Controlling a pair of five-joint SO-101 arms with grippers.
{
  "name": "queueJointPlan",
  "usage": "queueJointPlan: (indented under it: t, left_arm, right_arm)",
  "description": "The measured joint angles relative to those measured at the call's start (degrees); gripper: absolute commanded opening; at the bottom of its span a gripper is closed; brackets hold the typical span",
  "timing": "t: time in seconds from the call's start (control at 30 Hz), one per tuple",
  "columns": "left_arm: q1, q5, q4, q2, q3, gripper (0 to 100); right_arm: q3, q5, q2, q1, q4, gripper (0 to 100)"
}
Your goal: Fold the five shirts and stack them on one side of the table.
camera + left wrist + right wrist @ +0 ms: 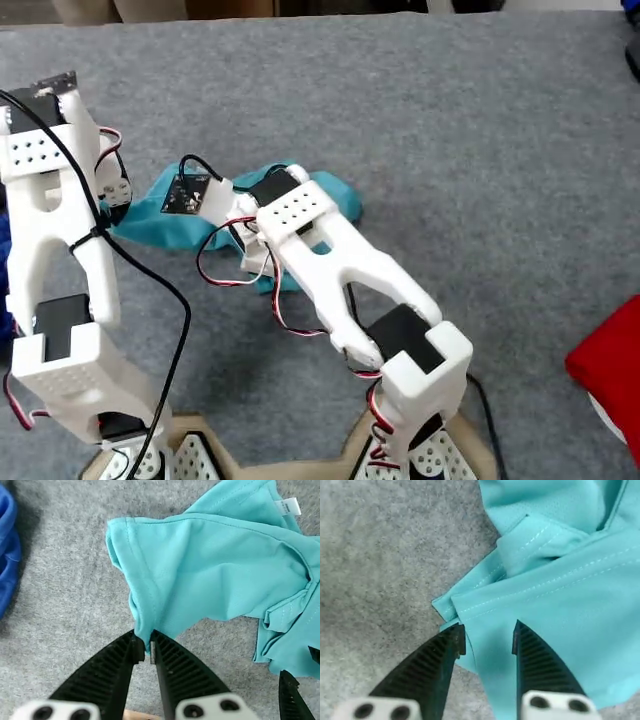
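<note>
Teal shirt [210, 570] tight in left tool [148, 649], right tool [488, 636] agape

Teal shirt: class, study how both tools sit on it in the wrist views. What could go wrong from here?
1. The left tool is shut on just a thin bit of the shirt at its edge; a pull might slip it free.
2. The right tool is open where the edge lies doubled over; closing could catch only one layer, or bunch several, skewing the fold.
3. The blue cloth lies close by and might get dragged along.
</note>
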Motion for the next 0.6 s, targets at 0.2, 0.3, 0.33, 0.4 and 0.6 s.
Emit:
queueJointPlan:
  t: [0.2,0.3,0.33,0.4,0.6]
  left_arm:
    - [0.0,0.0,0.0,0.0,0.0,2]
    - [0.0,0.0,0.0,0.0,0.0,2]
    - [0.0,0.0,0.0,0.0,0.0,2]
    - [0.0,0.0,0.0,0.0,0.0,2]
    - [0.0,0.0,0.0,0.0,0.18,2]
  right_arm:
    - [3.87,3.16,0.09,0.0,-0.53,15.2]
    - [6.42,4.48,0.0,0.0,-2.29,15.2]
    - [7.3,4.57,0.0,0.0,-3.52,15.2]
    - [8.35,4.57,0.0,0.0,-5.63,15.2]
    - [8.62,4.57,0.53,0.0,-10.02,15.2]
